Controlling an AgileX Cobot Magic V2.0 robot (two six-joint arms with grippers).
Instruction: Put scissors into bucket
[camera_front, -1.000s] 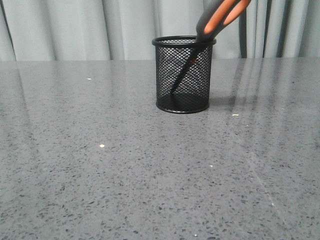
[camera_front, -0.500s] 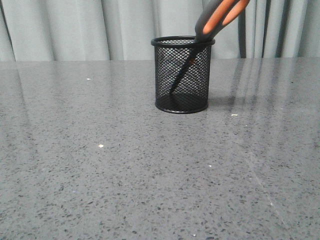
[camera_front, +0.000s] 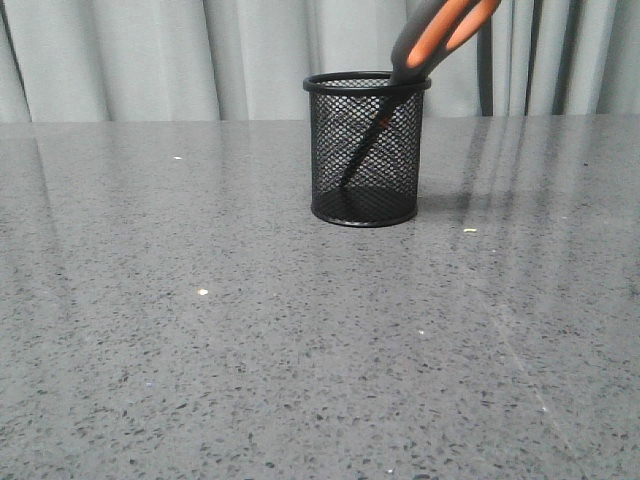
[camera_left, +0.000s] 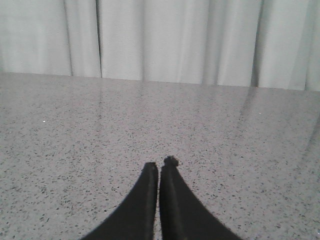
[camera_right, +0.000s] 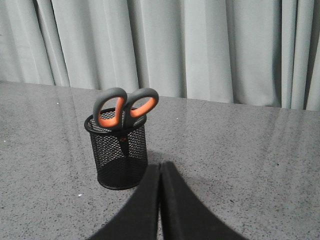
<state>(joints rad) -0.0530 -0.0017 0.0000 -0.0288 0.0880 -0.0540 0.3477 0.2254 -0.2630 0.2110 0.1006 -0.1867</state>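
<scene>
Grey speckled table (camera_front: 200, 380), polished, catching pale streaks of light. The black mesh bucket (camera_front: 365, 150) stands upright on it, toward the far edge. A few tiny light flecks lie scattered around the bucket, nearer the camera.

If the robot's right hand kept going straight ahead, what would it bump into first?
Probably nothing. The right hand is shut, and the black mesh cup holding the scissors stands off to one side of its line. Straight ahead is bare table, then the curtain. Depth is hard to judge.
</scene>
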